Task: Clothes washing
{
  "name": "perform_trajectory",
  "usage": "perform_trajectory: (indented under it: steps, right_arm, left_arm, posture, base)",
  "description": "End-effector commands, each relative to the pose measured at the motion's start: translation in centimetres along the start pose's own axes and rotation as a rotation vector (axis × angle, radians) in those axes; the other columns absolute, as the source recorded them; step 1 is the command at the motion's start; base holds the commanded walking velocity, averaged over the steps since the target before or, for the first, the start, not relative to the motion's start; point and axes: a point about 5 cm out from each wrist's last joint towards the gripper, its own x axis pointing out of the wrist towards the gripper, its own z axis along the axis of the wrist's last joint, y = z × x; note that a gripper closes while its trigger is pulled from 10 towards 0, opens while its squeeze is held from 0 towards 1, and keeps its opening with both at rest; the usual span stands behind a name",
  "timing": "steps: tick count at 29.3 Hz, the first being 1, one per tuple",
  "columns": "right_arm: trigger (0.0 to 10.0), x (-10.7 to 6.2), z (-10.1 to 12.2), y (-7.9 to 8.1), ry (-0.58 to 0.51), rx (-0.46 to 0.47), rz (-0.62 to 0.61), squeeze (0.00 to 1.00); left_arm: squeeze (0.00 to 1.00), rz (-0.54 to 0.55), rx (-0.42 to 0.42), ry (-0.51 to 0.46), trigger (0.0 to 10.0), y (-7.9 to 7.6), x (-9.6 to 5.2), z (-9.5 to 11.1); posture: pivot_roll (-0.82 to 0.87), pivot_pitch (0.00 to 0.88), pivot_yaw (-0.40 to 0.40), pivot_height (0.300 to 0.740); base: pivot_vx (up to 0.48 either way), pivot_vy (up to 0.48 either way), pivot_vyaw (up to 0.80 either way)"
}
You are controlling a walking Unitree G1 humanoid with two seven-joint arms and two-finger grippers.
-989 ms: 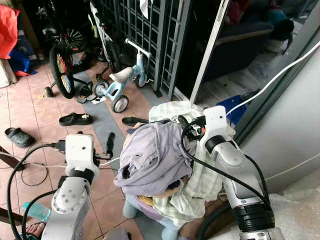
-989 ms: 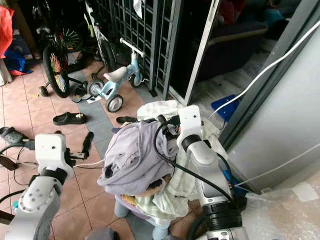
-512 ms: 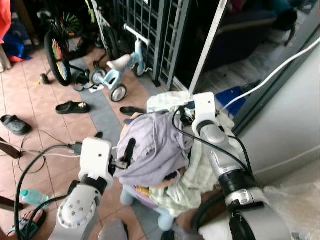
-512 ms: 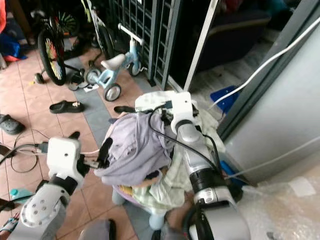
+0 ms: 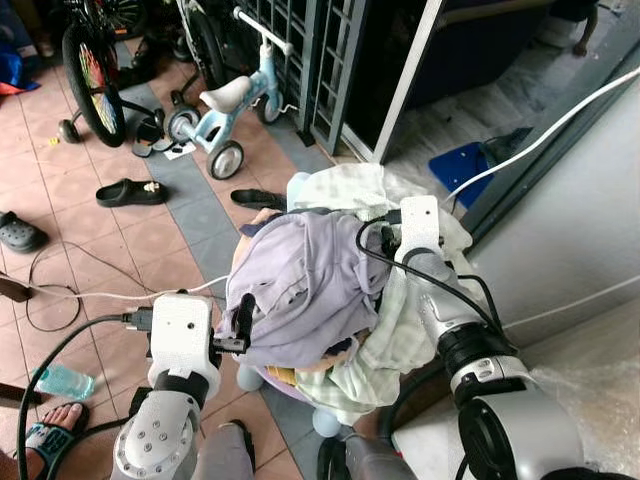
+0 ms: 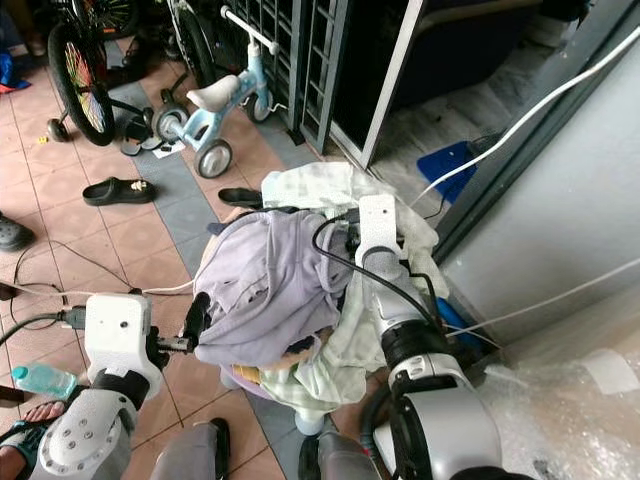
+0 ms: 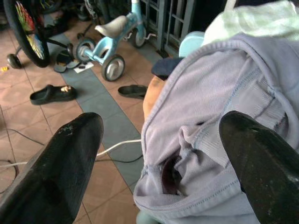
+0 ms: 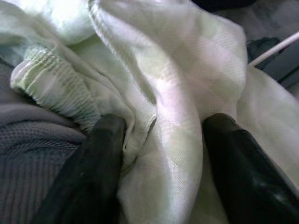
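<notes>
Lavender shirt [image 5: 305, 290] soft, limp, light; left gripper [image 7: 159, 158] spread wide, hem between its fingers. Right gripper [image 8: 163, 154] straddles pale green cloth [image 8: 187, 70], unclenched.

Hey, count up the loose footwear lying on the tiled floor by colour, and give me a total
Black sandal: 1
Black slipper: 1
Grey clog: 1
Dark flip-flops: 2
Total: at least 5, all lying on the floor beyond the laundry pile

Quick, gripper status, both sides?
Left gripper: open, at the lavender garment.
Right gripper: open, fingers straddling a fold of pale green cloth.
</notes>
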Motion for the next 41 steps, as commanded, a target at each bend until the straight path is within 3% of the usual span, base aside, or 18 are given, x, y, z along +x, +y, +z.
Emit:
perform_trajectory:
  steps: [1, 6, 15, 21, 29, 33, 36, 37, 39, 41]
  right_arm:
    - [0.0, -0.2, -2.1, 0.0, 0.088, 0.046, 0.016, 0.0]
    - [0.0, -0.2, -1.9, 0.5, 0.083, 0.111, 0.065, 0.0]
    - [0.0, -0.2, -0.9, 2.2, 0.044, 0.137, 0.134, 0.0]
    - [0.0, 0.0, -0.3, 2.2, 0.026, 0.166, 0.139, 0.0]
    - [0.0, -0.9, 3.7, 2.0, -0.226, 0.342, 0.263, 0.0]
    - [0.0, -2.3, 5.6, 1.3, -0.345, 0.397, 0.34, 0.0]
    - [0.0, -4.8, 7.1, 0.3, -0.445, 0.418, 0.46, 0.0]
    - [0.0, -4.8, 7.1, 0.3, -0.445, 0.418, 0.46, 0.0]
    - [0.0, -7.1, 6.8, -0.7, -0.466, 0.434, 0.554, 0.0]
    - [0.0, -8.1, 6.5, -0.8, -0.458, 0.458, 0.611, 0.0]
  left_arm:
    - [0.0, 0.004, 0.007, 0.02, 10.0, -0.1, 0.3, -0.3]
    - [0.0, 0.022, 0.013, 0.015, 10.0, 0.4, 1.2, -0.4]
    - [0.0, 0.075, 0.007, -0.02, 10.0, 1.1, 3.5, -0.1]
    - [0.0, 0.114, -0.001, -0.031, 10.0, 1.9, 4.6, -0.3]
    - [0.0, 0.146, -0.018, -0.068, 10.0, 2.4, 5.7, -0.2]
    - [0.0, 0.146, -0.028, -0.078, 10.0, 2.3, 6.2, -0.1]
    - [0.0, 0.086, -0.035, -0.098, 10.0, 1.4, 6.7, 0.3]
    - [0.0, 0.086, -0.035, -0.098, 10.0, 1.4, 6.7, 0.3]
    - [0.0, 0.032, -0.015, -0.131, 10.0, 0.5, 7.1, 0.9]
    - [0.0, 0.027, -0.008, -0.114, 10.0, 0.3, 7.2, 0.8]
  posture:
    - [0.14, 0.166, -0.123, 0.74]
    - [0.13, 0.131, -0.121, 0.74]
    - [0.12, 0.027, -0.132, 0.74]
    - [0.11, 0.0, -0.138, 0.74]
    - [0.07, 0.0, -0.091, 0.74]
    - [0.06, 0.0, -0.084, 0.74]
    - [0.04, 0.0, -0.068, 0.74]
    - [0.04, 0.0, -0.068, 0.74]
    - [0.03, 0.0, -0.058, 0.74]
    - [0.02, 0.0, -0.052, 0.74]
  base:
    - [0.0, 0.0, 0.0]
    - [0.0, 0.0, 0.0]
    - [0.0, 0.0, 0.0]
    - [0.0, 0.0, 0.0]
    - [0.0, 0.0, 0.0]
    - [0.0, 0.0, 0.0]
    - [0.0, 0.0, 0.0]
    - [0.0, 0.0, 0.0]
    - [0.0, 0.0, 0.0]
    - [0.0, 0.0, 0.0]
